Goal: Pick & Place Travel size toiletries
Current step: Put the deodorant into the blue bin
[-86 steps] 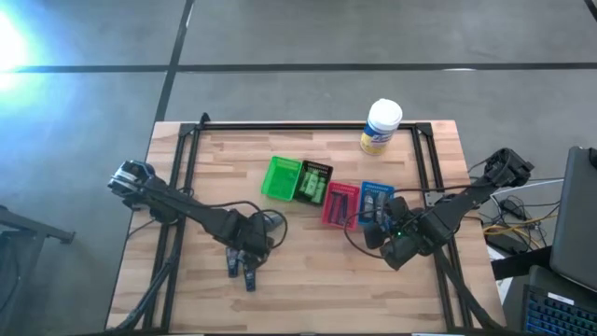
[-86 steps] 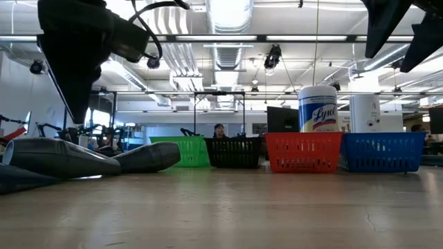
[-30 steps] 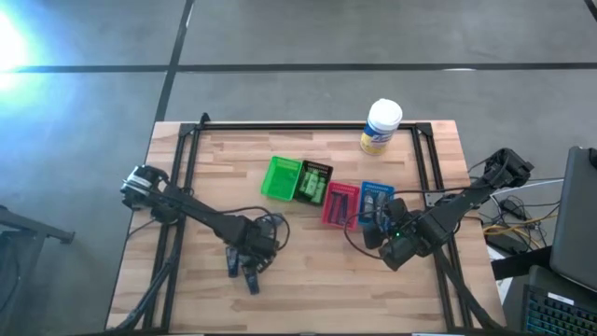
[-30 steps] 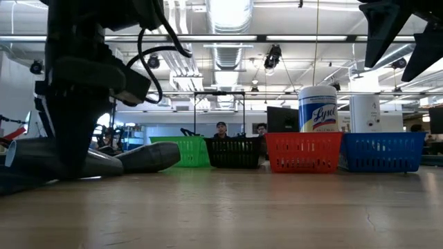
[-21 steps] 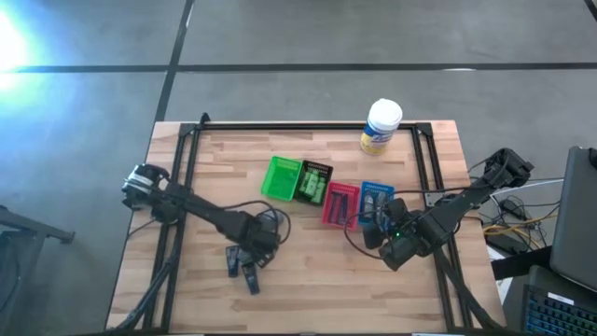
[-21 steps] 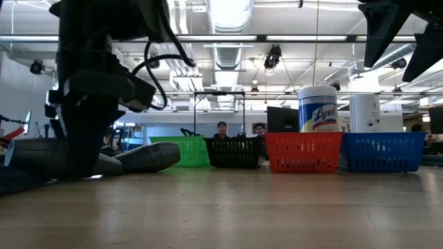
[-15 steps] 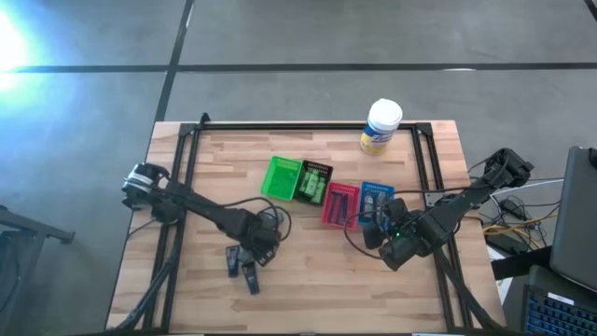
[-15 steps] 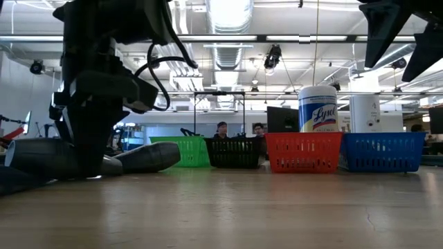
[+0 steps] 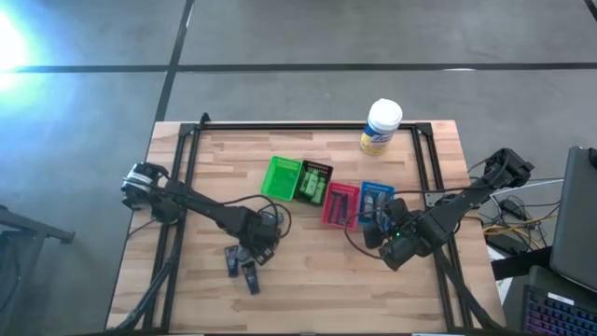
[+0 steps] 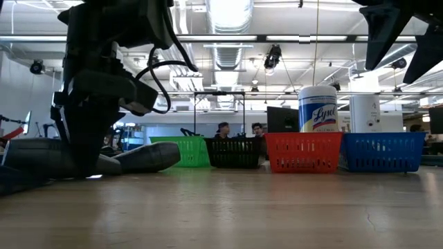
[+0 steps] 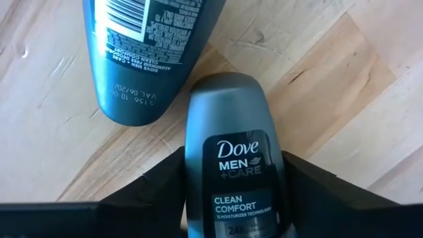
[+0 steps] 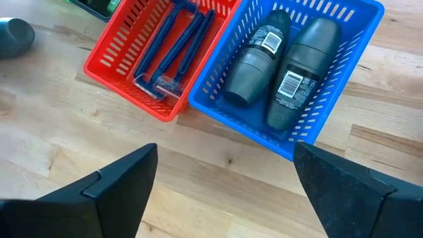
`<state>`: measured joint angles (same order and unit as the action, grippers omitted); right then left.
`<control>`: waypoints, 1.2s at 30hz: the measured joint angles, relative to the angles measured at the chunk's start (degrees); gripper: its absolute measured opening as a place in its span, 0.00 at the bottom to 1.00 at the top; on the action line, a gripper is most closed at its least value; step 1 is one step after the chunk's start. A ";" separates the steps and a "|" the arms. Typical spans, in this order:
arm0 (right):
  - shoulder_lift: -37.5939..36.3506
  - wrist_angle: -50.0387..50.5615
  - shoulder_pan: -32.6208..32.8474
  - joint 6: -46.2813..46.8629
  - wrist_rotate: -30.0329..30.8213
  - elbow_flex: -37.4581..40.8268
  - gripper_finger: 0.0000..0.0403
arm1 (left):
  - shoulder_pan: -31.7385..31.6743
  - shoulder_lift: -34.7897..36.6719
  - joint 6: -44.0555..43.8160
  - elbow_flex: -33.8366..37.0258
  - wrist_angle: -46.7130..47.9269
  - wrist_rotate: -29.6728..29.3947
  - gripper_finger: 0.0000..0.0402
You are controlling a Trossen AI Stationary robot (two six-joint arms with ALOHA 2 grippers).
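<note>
Two grey oblong deodorant tubes (image 9: 240, 267) lie side by side on the wood near the table's near-left part. My left gripper (image 9: 246, 254) is down at table height on one tube (image 11: 230, 158), labelled Dove Men+Care. The second tube (image 11: 147, 53) lies just past it. My right gripper (image 12: 225, 198) hovers open above the table, at the near side of the blue bin (image 12: 344, 73). That bin holds two dark grey tubes (image 12: 277, 66). The red bin (image 12: 125, 73) holds thin dark sticks (image 12: 175, 46). My left gripper has the labelled tube (image 11: 198, 165) pinched between its two fingers (image 11: 162, 188), one on each long side. The fingers point down on either side of the tube. They come almost straight down from above. The tube lies flat on the table, with its rounded end (image 11: 228, 89) pointing away from the wrist.
Four bins stand in a row mid-table: green (image 9: 280, 177), black (image 9: 314, 184) with green packets, red (image 9: 339, 203) and blue (image 9: 376, 199). A big white tub (image 9: 381, 126) stands at the far edge. Bare wood lies along the near edge between the two arms.
My left gripper has come down to the two tubes. The tubes still lie on the wood. The right arm has kept still.
</note>
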<state>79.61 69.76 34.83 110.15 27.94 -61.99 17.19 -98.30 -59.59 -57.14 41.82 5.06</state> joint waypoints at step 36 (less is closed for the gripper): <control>0.35 -29.84 0.42 -20.15 5.96 1.04 0.88 | -4.19 21.52 9.20 -4.44 -33.88 -17.33 0.51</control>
<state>79.96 39.91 35.24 90.00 33.91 -60.95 13.00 -76.78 -50.40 -61.58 7.94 -12.27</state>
